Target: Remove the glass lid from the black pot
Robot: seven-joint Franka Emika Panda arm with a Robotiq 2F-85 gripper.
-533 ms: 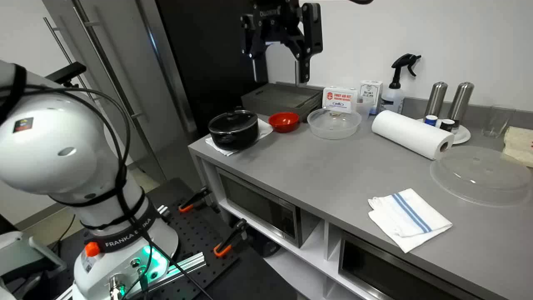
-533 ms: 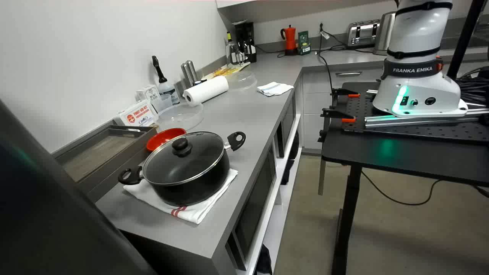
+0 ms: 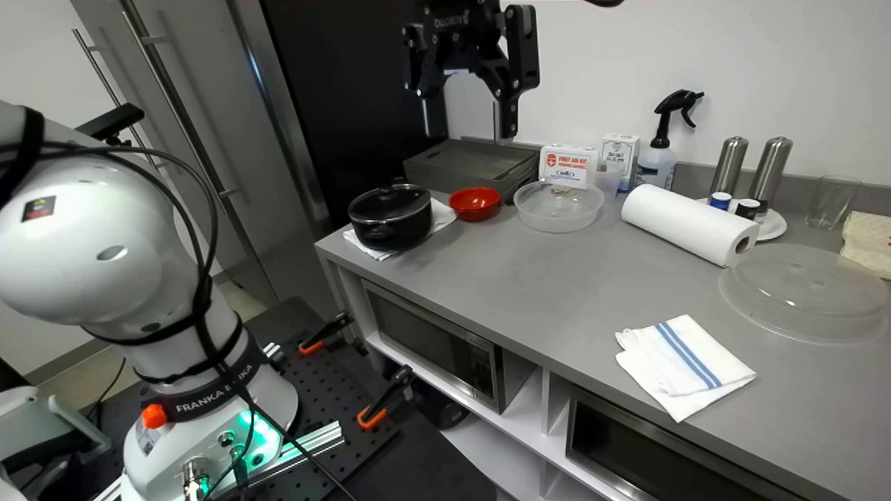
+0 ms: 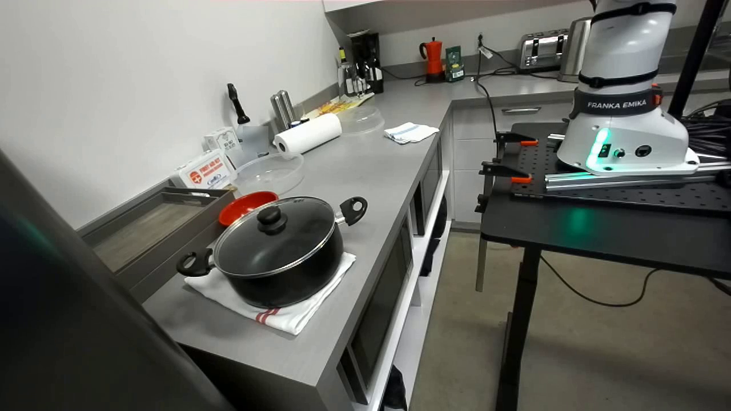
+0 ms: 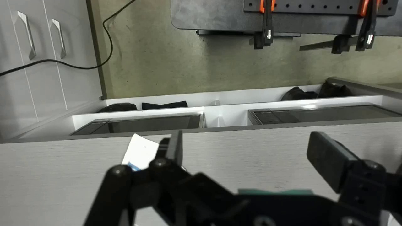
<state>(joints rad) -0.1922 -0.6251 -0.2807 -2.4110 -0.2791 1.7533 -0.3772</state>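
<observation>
The black pot (image 3: 407, 233) stands upright on a folded white cloth near the end of the grey counter, and it also shows in an exterior view (image 4: 291, 290) with two looped side handles. The glass lid (image 4: 297, 242) lies on top of the pot, with a metal rim and a black knob (image 4: 270, 217); it also shows in an exterior view (image 3: 390, 203). My gripper (image 3: 466, 129) hangs in the air above the counter, apart from the pot and lid. In the wrist view the gripper (image 5: 246, 149) is open with nothing between its fingers. The pot and lid are not recognisable there.
A red bowl (image 3: 475, 203), a grey tray (image 3: 473, 161) and a clear round container (image 3: 559, 209) stand near the pot. A paper towel roll (image 3: 686, 221), a wide clear dish (image 3: 804, 296) and a folded striped cloth (image 3: 686, 365) lie further along. The fridge (image 3: 188, 125) stands beside the counter's end.
</observation>
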